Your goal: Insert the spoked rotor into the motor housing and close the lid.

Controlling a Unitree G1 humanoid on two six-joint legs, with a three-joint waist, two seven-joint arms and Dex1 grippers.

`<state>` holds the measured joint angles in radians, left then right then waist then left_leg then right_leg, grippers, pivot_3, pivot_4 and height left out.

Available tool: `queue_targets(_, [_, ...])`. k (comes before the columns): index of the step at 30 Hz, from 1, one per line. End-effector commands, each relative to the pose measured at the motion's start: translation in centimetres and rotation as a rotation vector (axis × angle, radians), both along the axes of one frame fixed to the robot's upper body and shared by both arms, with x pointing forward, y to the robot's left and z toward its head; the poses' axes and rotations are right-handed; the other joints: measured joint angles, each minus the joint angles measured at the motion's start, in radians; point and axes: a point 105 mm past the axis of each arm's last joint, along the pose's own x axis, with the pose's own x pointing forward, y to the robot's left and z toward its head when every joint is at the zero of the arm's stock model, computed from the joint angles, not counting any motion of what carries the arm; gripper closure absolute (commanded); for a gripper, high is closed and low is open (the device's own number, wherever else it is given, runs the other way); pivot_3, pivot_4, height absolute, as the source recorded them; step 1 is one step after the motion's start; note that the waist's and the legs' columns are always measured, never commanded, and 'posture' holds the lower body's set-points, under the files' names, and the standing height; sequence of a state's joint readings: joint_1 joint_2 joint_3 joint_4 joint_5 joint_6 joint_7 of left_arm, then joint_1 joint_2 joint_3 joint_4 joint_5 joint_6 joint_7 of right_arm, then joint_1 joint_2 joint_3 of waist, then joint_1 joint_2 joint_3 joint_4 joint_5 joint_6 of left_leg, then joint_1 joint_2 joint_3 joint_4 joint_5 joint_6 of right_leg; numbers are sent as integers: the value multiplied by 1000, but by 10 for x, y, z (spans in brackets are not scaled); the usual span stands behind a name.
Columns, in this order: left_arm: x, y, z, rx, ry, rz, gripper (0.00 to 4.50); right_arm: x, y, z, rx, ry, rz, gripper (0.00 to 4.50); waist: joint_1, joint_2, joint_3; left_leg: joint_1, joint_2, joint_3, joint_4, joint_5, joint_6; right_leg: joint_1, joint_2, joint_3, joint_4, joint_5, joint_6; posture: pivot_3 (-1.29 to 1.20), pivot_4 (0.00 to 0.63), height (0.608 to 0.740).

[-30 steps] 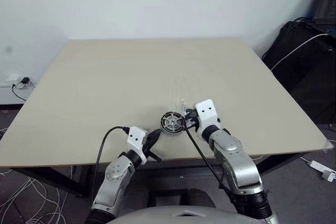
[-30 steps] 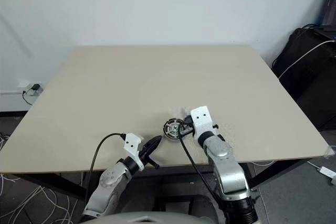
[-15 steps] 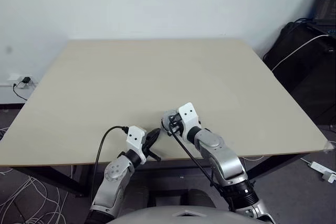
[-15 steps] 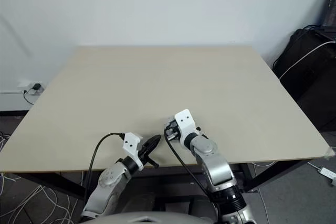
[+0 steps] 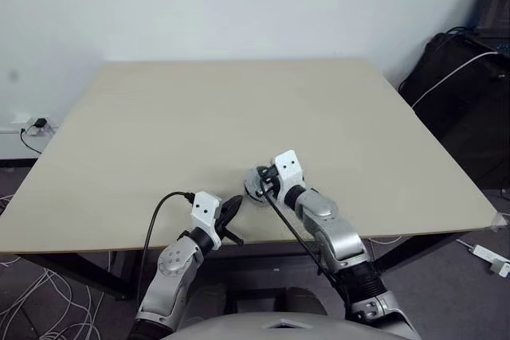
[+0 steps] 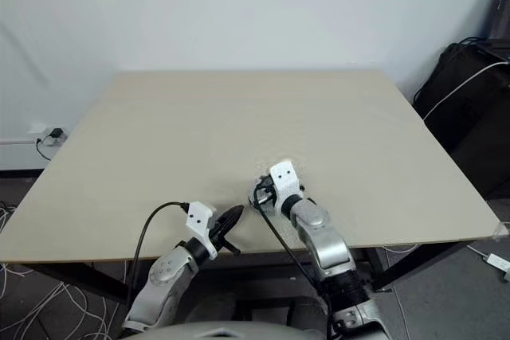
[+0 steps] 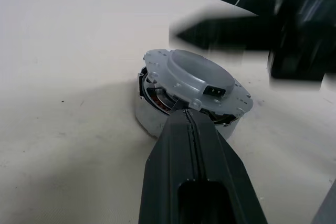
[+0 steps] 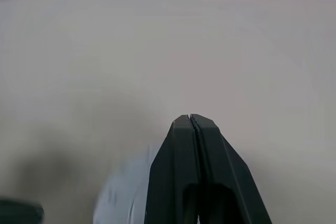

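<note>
So I judge the job nearly finished. In my left wrist view the motor housing [image 7: 157, 116] sits flat on the bench with the lid [image 7: 197, 80] on top of it, smooth grey face and raised centre upward. The lid does not look fully seated: on the side facing me there is a gap under its rim where I can see copper windings, and it seems slightly lifted there, though I cannot tell by how much. I cannot see the rotor itself; from the lid being on I take it to be inside already.

The stack stands near the front edge of the bench [image 5: 159, 117], roughly midway along it, well away from the back and side edges.

My left gripper [image 7: 190, 124] has its two black fingers pressed together with nothing between them, the tip just beside the near side of the housing, at or very near its wall. My right gripper [image 8: 190, 121] is likewise closed on nothing; in the head views it hangs over the stack, and its own wrist view shows a pale curved edge below the fingers, which I take for the lid.

What is left, as I read it, is to press the lid down evenly until that gap closes. The risk is pushing off-centre and tipping the lid or sliding the whole stack along the bench.
</note>
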<state>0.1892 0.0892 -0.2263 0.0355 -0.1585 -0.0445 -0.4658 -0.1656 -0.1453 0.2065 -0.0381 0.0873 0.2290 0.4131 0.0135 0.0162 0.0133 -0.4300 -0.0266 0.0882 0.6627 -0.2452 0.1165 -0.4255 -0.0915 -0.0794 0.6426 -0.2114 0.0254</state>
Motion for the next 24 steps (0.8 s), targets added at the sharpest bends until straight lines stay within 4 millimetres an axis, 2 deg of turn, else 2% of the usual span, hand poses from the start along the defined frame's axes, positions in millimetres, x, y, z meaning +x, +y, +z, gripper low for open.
queue_targets(1, [5, -4, 16, -19, -62, -5, 4500, -8, -1, 25, -3, -133, 166, 3905, 0, 0, 0, 0, 0, 0, 0, 0, 0, 0, 0, 0, 0, 0, 0, 0, 0, 740])
queue_targets(6, [5, -5, 15, -24, -58, -1, 4500, -12, -17, -3, -130, -74, 252, 2353, 2, -1, 0, 0, 0, 0, 2, 0, 1, 1, 0, 0, 0, 0, 0, 0, 0, 740])
queue_targets(13, [4, -4, 14, -26, -53, 6, 4500, -10, -24, -20, -94, 31, 246, 102, 5, -1, 0, 0, 0, 0, 2, 0, 1, 1, -1, 0, 0, 0, 0, 0, 0, 740])
queue_targets(17, [4, -3, 13, -27, -51, 8, 4500, -8, -25, -26, -43, 109, 212, 44, 6, -1, 0, 0, 0, 0, 2, 0, 1, 1, -1, 0, 0, 0, -1, 0, 0, 740])
queue_targets(24, [4, -3, 12, -30, -49, 8, 4500, -4, -28, -40, -57, 200, 189, 44, 6, -1, 0, 0, 0, 0, 2, -1, 1, 1, -1, 0, 0, 0, -1, 0, 0, 740])
